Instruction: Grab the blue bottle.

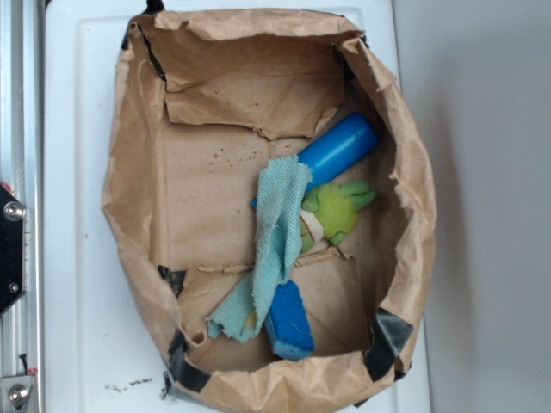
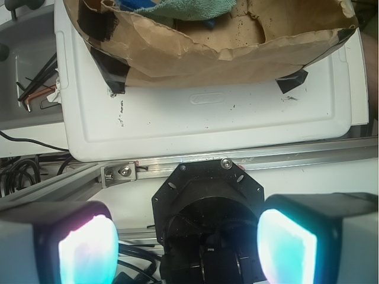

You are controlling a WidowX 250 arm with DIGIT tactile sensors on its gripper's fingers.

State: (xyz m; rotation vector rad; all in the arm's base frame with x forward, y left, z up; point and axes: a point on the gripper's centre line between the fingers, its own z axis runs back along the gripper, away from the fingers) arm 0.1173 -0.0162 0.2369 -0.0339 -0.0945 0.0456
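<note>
Blue smooth plastic bottle [image 1: 338, 149] lies inside a crumpled brown paper bag [image 1: 138, 249] on the white surface [image 1: 73, 129], its lower end under a teal terry cloth [image 1: 277, 225], beside a green plush toy [image 1: 337, 209]. Fingers [image 2: 86, 248] spread wide, empty, outside the bag.

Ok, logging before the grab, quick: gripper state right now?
Gripper: open, holding nothing; its fingers stand wide apart, outside the paper bag and away from the blue bottle.

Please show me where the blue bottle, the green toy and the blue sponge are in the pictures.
blue bottle [image 1: 340, 148]: exterior view, middle of its bare barrel.
green toy [image 1: 337, 206]: exterior view, on its body, right of the cloth.
blue sponge [image 1: 289, 323]: exterior view, middle of its top face.
</note>
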